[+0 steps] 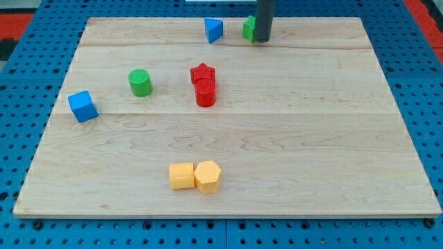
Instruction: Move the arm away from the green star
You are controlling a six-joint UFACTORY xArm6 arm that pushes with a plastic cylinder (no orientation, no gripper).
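Green star (248,28) at the desk's (311,138) top edge touches my tip (261,40), which has no jaws, so retreat is not yet begun and calls for sliding clear.

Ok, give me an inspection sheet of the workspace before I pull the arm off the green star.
Surface: pale wooden board, flat, seams running across.
Job's things: green star block at the view's top, mostly hidden behind the dark rod; my tip against its right side.
Clutter: blue wedge-like block, green cylinder, blue cube, red star touching red cylinder, two yellow blocks touching.
Hand: none, only the rod.
Cables: nothing seen.
Surroundings: blue perforated base.
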